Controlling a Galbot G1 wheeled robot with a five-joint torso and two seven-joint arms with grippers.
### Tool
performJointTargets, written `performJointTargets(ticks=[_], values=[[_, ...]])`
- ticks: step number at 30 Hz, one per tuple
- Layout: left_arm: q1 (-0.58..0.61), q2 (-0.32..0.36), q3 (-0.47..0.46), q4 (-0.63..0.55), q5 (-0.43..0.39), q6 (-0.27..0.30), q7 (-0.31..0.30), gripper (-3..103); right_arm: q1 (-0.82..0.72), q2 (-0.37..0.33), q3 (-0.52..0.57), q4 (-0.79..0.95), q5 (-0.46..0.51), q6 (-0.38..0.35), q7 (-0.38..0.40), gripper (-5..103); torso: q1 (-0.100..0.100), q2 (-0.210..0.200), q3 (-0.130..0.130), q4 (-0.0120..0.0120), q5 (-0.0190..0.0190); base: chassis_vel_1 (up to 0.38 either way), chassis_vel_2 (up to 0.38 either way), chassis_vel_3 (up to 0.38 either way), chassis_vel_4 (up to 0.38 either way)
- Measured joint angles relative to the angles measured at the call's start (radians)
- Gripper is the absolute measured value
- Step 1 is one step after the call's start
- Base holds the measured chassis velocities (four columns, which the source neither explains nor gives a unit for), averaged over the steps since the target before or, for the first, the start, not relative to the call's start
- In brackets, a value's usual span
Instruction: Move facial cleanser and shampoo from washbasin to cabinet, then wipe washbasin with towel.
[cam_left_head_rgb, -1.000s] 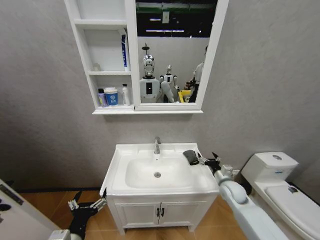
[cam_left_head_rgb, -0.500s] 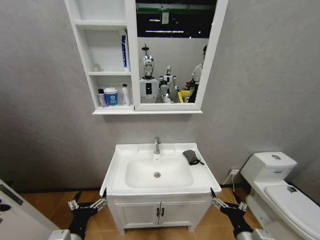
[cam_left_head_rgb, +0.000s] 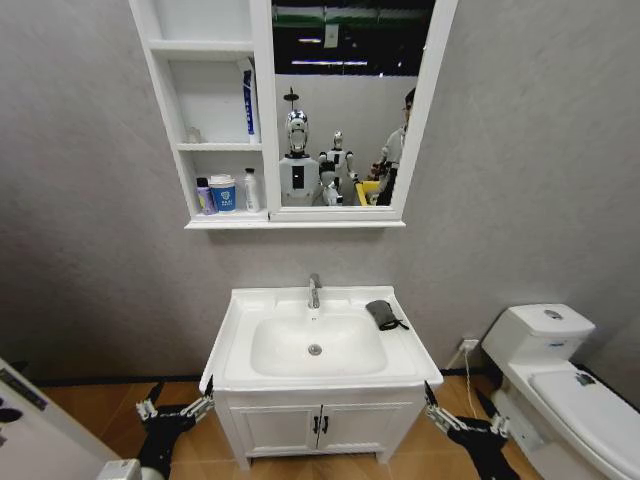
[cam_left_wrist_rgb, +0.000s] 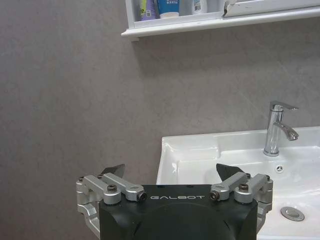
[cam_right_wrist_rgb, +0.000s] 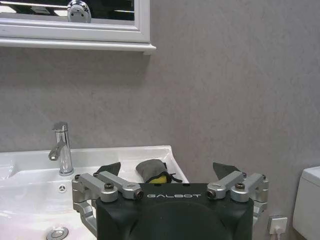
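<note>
Now both arms hang low beside the washbasin (cam_left_head_rgb: 240, 305), left gripper (cam_left_head_rgb: 180, 409) and right gripper (cam_left_head_rgb: 452, 415) each with fingers spread wide, holding nothing. The towel (cam_left_head_rgb: 383, 314) lies on the basin's right rim. Bottles stand on the cabinet (cam_left_head_rgb: 262, 110) shelf.

Occlusions and crops. You see the cabinet (cam_left_head_rgb: 210, 120) cut off at the top of the head view; labels on its shelf bottles (cam_left_head_rgb: 224, 192) are too small to read. The left hand (cam_left_head_rgb: 178, 406) and right hand (cam_left_head_rgb: 452, 412) run off the lower edge. In the right wrist view, the right hand's body hides the lower part of the towel (cam_right_wrist_rgb: 153, 170). The toilet (cam_left_head_rgb: 565, 380) is cropped at right.
</note>
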Motion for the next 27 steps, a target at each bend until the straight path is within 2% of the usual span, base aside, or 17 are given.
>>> performJointTargets(ticks=[21, 27], values=[[0.0, 0.0, 0.0, 0.0, 0.0, 0.0, 0.0, 100, 0.008, -0.003, -0.003, -0.009, 0.004, -0.002, 0.0, 100, 0.0, 0.0, 0.0, 0.0, 0.0001, 0.0, 0.0, 0.0, 0.0], [0.0, 0.0, 0.0, 0.0, 0.0, 0.0, 0.0, 100, 0.009, -0.003, -0.003, -0.009, 0.004, -0.003, 0.0, 100, 0.001, 0.0, 0.0, 0.0, 0.0001, 0.08, -0.079, -0.093, 0.083]])
